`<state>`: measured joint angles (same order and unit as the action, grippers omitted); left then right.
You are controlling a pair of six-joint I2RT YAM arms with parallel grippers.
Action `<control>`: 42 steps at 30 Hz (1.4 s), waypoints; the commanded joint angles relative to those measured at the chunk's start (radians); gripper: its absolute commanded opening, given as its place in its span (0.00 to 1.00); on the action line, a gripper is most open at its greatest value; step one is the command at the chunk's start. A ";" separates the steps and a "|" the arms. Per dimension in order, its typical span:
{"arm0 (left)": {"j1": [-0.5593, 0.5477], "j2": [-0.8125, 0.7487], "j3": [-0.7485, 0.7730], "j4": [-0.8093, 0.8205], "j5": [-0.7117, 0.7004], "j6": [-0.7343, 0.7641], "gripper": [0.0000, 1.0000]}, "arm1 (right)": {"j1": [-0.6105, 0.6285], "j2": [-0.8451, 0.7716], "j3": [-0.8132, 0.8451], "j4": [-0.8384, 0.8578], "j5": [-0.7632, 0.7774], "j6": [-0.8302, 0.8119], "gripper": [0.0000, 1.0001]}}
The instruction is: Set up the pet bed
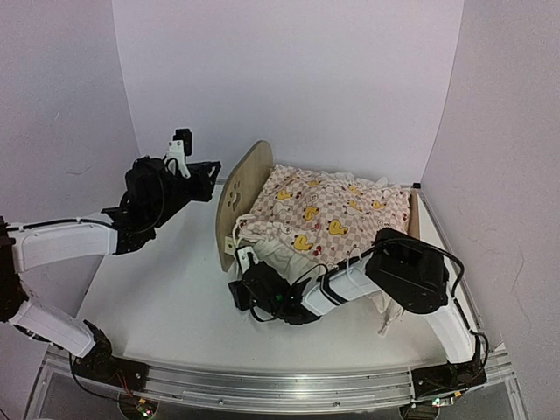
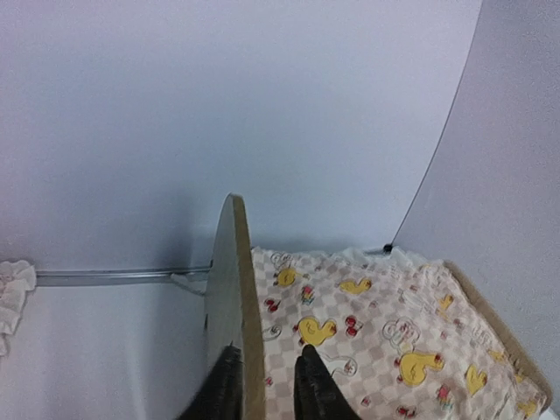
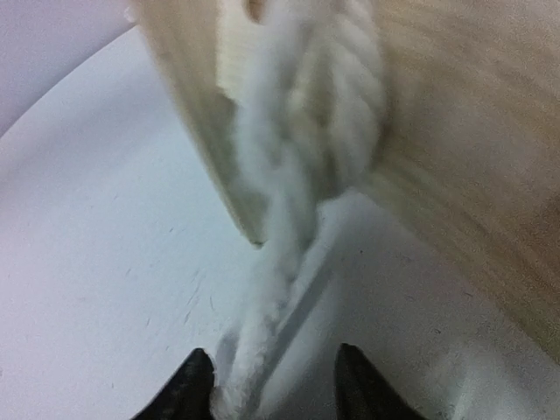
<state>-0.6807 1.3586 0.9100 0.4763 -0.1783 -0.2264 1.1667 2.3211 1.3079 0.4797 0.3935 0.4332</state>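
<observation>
The pet bed (image 1: 243, 194) stands mid-table, its rounded plywood headboard with the paw-print cutout facing left. The pink duck-print cover (image 1: 328, 210) lies over it and hides the striped base. My left gripper (image 1: 213, 178) is open at the headboard's upper edge. In the left wrist view (image 2: 267, 385) its fingers sit either side of the board (image 2: 232, 297), with a gap on the cover's side (image 2: 376, 324). My right gripper (image 1: 238, 293) is open, low at the bed's front left corner. In the right wrist view (image 3: 273, 389) a twisted white cord (image 3: 297, 175) hangs down between its fingers, beside the wood (image 3: 472, 131).
A bit of white ruffled fabric (image 2: 10, 297) lies on the table left of the headboard in the left wrist view. White walls close in the back and both sides. The bed's far side rail (image 1: 413, 223) is near the right wall.
</observation>
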 commanded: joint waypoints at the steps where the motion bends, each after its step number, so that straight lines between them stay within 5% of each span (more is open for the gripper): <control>1: 0.001 -0.214 -0.118 -0.103 0.016 -0.091 0.40 | 0.008 -0.248 -0.085 -0.140 -0.150 -0.018 0.67; 4: 0.006 -0.332 -0.214 -0.226 0.060 -0.161 0.61 | 0.008 -0.410 -0.171 -0.248 -0.288 -0.023 0.75; 9: 0.010 -0.405 -0.340 -0.254 0.174 -0.257 0.66 | -0.013 -0.621 -0.185 -0.456 -0.367 -0.094 0.93; 15: 0.010 -0.353 -0.375 -0.243 0.283 -0.348 0.70 | -0.102 -0.604 0.019 -0.572 -0.402 -0.097 0.90; 20: 0.010 -0.369 -0.393 -0.242 0.254 -0.393 0.73 | -0.229 -0.477 0.195 -0.567 -0.484 -0.037 0.72; 34: 0.010 -0.485 -0.486 -0.240 0.317 -0.436 0.73 | -0.383 -0.133 0.545 -0.663 -0.948 -0.316 0.70; 42: 0.010 -0.472 -0.478 -0.240 0.327 -0.431 0.73 | -0.383 -0.090 0.613 -0.702 -0.952 -0.338 0.42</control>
<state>-0.6739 0.8913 0.4183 0.2005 0.1322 -0.6556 0.7792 2.2292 1.8515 -0.2276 -0.5194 0.1318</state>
